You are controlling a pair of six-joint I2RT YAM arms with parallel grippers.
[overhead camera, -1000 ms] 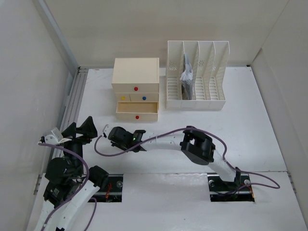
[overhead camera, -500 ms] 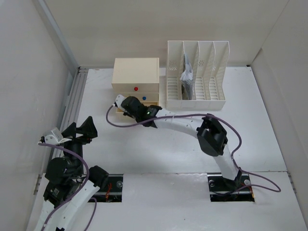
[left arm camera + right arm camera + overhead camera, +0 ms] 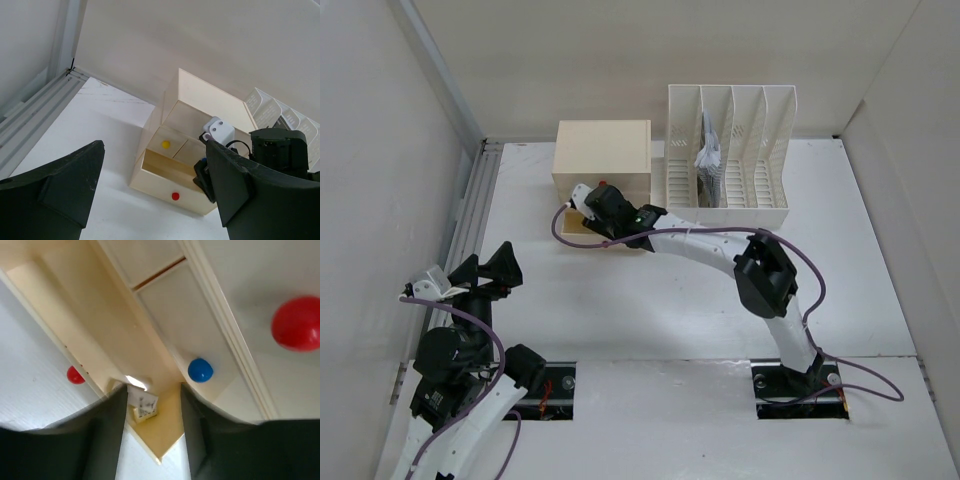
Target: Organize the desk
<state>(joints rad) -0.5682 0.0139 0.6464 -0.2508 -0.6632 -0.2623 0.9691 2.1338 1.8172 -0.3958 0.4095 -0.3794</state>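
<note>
Plainly, flat white desk (image 3: pixel 840 260), pale-walled; left end effector (image 3: pixel 154 160), right end effector (image 3: pixel 152 392) both agape.

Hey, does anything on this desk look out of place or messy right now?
On the drawer box, the bottom drawer stands pulled out while the drawers above are shut; the right gripper is over it, a small white item lying in the drawer. In the file rack, a rumpled grey bundle leans in one slot.
</note>
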